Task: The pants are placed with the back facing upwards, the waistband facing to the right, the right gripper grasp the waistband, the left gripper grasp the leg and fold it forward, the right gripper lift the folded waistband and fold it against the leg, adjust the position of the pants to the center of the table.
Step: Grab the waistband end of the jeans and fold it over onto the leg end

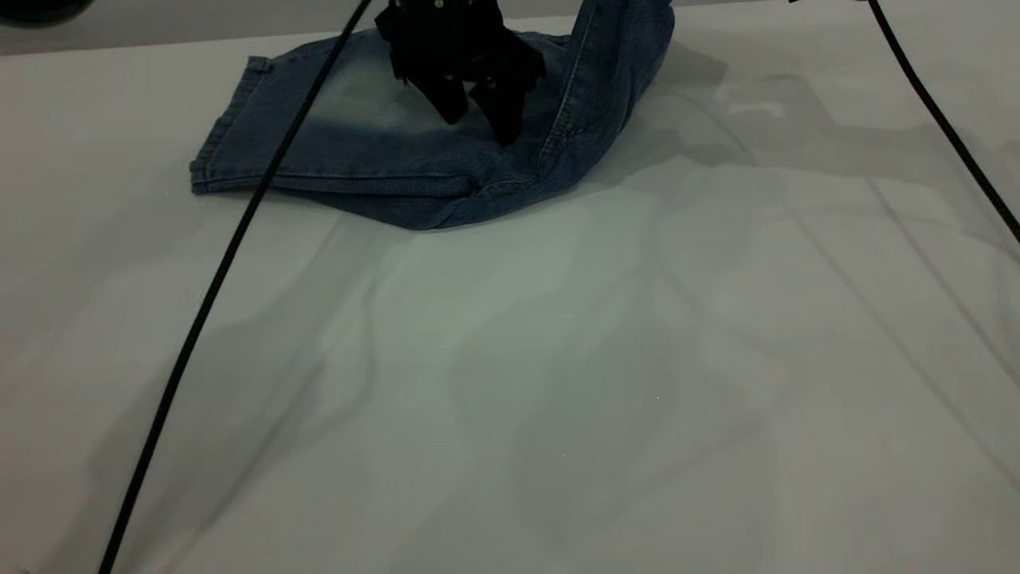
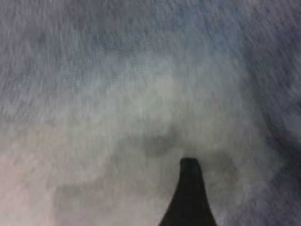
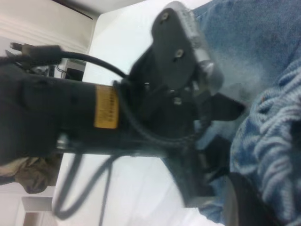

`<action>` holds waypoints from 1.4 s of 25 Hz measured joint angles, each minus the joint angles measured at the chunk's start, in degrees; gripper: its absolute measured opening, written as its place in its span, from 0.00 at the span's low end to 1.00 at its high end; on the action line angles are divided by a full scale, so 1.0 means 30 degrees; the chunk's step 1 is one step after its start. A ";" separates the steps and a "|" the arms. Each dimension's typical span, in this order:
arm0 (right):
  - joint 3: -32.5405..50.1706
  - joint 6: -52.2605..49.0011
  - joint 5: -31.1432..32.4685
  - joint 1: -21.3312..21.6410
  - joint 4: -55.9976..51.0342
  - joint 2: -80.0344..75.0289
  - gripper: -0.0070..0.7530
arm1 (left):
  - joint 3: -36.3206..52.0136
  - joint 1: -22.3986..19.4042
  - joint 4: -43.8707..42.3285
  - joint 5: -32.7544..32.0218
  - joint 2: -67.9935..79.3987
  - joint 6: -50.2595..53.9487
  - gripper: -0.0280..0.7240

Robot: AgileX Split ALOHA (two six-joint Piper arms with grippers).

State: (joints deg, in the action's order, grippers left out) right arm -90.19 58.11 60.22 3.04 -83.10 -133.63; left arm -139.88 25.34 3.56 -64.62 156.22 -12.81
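The pants, blue denim shorts, lie folded lengthwise at the far side of the white table. The upper leg lies flat with its hem toward the left. My left gripper stands open over the pale washed patch, fingertips at the cloth with nothing between them. In the left wrist view one of its fingers shows over that pale denim. The right end of the pants rises off the table and out of the exterior view. My right gripper is shut on the ruched waistband.
Two black cables cross the table, one at the left and one at the right. The left arm's black wrist fills the right wrist view close beside the waistband. Bare tabletop stretches in front of the pants.
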 joint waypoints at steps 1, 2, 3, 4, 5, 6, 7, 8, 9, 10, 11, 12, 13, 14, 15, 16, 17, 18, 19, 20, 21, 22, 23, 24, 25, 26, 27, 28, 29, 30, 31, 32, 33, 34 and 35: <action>0.0000 0.0000 0.0000 0.0000 0.0000 0.0000 0.12 | -0.0474 0.0000 -0.0071 -0.0313 -0.0045 0.0000 0.73; 0.0000 0.0041 -0.0020 0.0000 0.0000 0.0000 0.12 | -0.1009 0.0000 -0.0267 -0.0708 -0.0065 0.0000 0.73; 0.0000 0.0041 -0.0020 0.0000 0.0000 0.0000 0.12 | -0.1458 0.0000 -0.0522 -0.1283 -0.0093 0.0000 0.73; 0.0000 0.0041 -0.0037 0.0000 -0.0021 0.0000 0.12 | -0.2014 0.0000 -0.0719 -0.1761 -0.0104 -0.0017 0.73; 0.0000 0.0041 -0.0044 0.0000 -0.0036 0.0000 0.12 | -0.2567 0.0000 -0.1041 -0.1991 -0.0104 -0.0018 0.73; 0.0000 0.0041 -0.0042 0.0000 -0.0036 0.0000 0.12 | -0.3077 -0.0021 -0.1402 -0.1993 -0.0104 -0.0018 0.73; 0.0000 0.0041 -0.0042 0.0000 -0.0057 0.0000 0.12 | -0.3442 -0.0046 -0.1672 -0.1970 -0.0148 0.0000 0.73; 0.0000 0.0041 -0.0082 0.0000 -0.0070 0.0000 0.12 | -0.3775 -0.0043 -0.2082 -0.1923 -0.0217 0.0000 0.73; 0.0000 0.0041 -0.0082 0.0000 -0.0070 0.0000 0.12 | -0.3927 -0.0139 -0.2562 -0.1894 -0.0289 0.0047 0.73; 0.0000 0.0041 -0.0056 0.0000 -0.0070 0.0000 0.12 | -0.3961 -0.0232 -0.2957 -0.1810 -0.0326 0.0128 0.73; 0.0000 0.0041 -0.0040 0.0000 -0.0070 0.0000 0.12 | -0.3975 -0.0325 -0.3509 -0.1806 -0.0326 0.0367 0.73; 0.0000 0.0041 -0.0040 0.0000 -0.0070 0.0000 0.12 | -0.3904 -0.0534 -0.3946 -0.1849 -0.0304 0.0632 0.73; 0.0000 0.0041 -0.0019 0.0000 -0.0070 0.0000 0.12 | -0.3867 -0.0729 -0.4070 -0.1879 -0.0284 0.0979 0.73; 0.0000 0.0041 -0.0019 0.0000 -0.0070 0.0000 0.12 | -0.3867 -0.0972 -0.4278 -0.1879 -0.0264 0.1276 0.73; 0.0000 0.0041 -0.0019 0.0000 -0.0053 0.0000 0.12 | -0.3867 -0.1211 -0.4320 -0.1879 -0.0264 0.1592 0.73; 0.0000 0.0041 -0.0019 0.0000 -0.0027 0.0000 0.12 | -0.3867 -0.1390 -0.4278 -0.1828 -0.0286 0.1690 0.73; 0.0000 0.0041 -0.0019 0.0000 -0.0027 0.0000 0.12 | -0.3867 -0.1560 -0.4161 -0.1800 -0.0299 0.1718 0.73; 0.0000 0.0022 -0.0019 0.0000 -0.0024 0.0000 0.12 | -0.3867 -0.1674 -0.4052 -0.1800 -0.0299 0.1819 0.73; 0.0000 0.0022 -0.0019 0.0000 -0.0024 0.0000 0.12 | -0.3818 -0.1808 -0.3944 -0.1800 -0.0299 0.1970 0.73; 0.0000 0.0022 -0.0019 0.0000 -0.0024 0.0000 0.12 | -0.3655 -0.1879 -0.3806 -0.1800 -0.0322 0.2000 0.73; 0.0000 0.0022 -0.0019 0.0000 -0.0024 0.0000 0.12 | -0.3453 -0.1971 -0.3593 -0.1786 -0.0325 0.2000 0.73; 0.0000 0.0022 -0.0019 0.0000 -0.0024 0.0000 0.12 | -0.3149 -0.2054 -0.3493 -0.1756 -0.0350 0.2000 0.73; 0.0000 0.0022 -0.0019 0.0000 -0.0024 0.0000 0.12 | -0.2787 -0.2116 -0.3476 -0.1739 -0.0350 0.1979 0.73; 0.0000 0.0022 -0.0019 0.0000 -0.0024 0.0000 0.12 | -0.2414 -0.2129 -0.3563 -0.1756 -0.0350 0.1979 0.73; 0.0000 0.0022 -0.0019 0.0000 -0.0024 0.0000 0.12 | -0.2112 -0.2201 -0.3684 -0.1780 -0.0331 0.1979 0.73; 0.0000 0.0022 -0.0019 0.0000 -0.0024 0.0000 0.12 | -0.1776 -0.2298 -0.3684 -0.1780 -0.0331 0.1934 0.73; 0.0000 0.0022 -0.0019 0.0000 -0.0008 0.0000 0.12 | -0.1485 -0.2377 -0.3571 -0.1780 -0.0331 0.1901 0.73; 0.0000 0.0022 -0.0038 0.0000 -0.0008 0.0000 0.12 | -0.1270 -0.2492 -0.3637 -0.1761 -0.0331 0.1901 0.73; 0.0000 0.0022 -0.0055 0.0000 -0.0028 0.0000 0.12 | -0.1033 -0.2528 -0.3662 -0.1745 -0.0317 0.1901 0.73; 0.0000 0.0022 -0.0037 0.0000 -0.0028 0.0000 0.13 | -0.0870 -0.2552 -0.3803 -0.1745 -0.0253 0.1901 0.73; 0.0000 0.0022 -0.0037 0.0000 -0.0028 0.0000 0.13 | -0.0844 -0.2574 -0.3774 -0.1775 -0.0161 0.1884 0.73; 0.0000 0.0022 -0.0037 0.0000 -0.0028 0.0000 0.13 | -0.0844 -0.2639 -0.3652 -0.1748 -0.0027 0.1884 0.73; 0.0000 0.0022 -0.0037 0.0000 -0.0051 0.0000 0.13 | -0.0844 -0.2631 -0.3556 -0.1731 0.0096 0.1884 0.73; 0.0000 0.0022 -0.0037 0.0000 -0.0072 0.0000 0.13 | -0.0844 -0.2644 -0.3580 -0.1731 0.0229 0.1884 0.73; 0.0000 0.0022 -0.0037 0.0000 -0.0072 0.0000 0.13 | -0.0844 -0.2644 -0.3580 -0.1731 0.0371 0.1884 0.73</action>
State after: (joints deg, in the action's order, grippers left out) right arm -90.19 58.18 60.11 3.04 -83.32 -133.63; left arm -142.41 17.41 -7.17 -69.81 157.34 -7.16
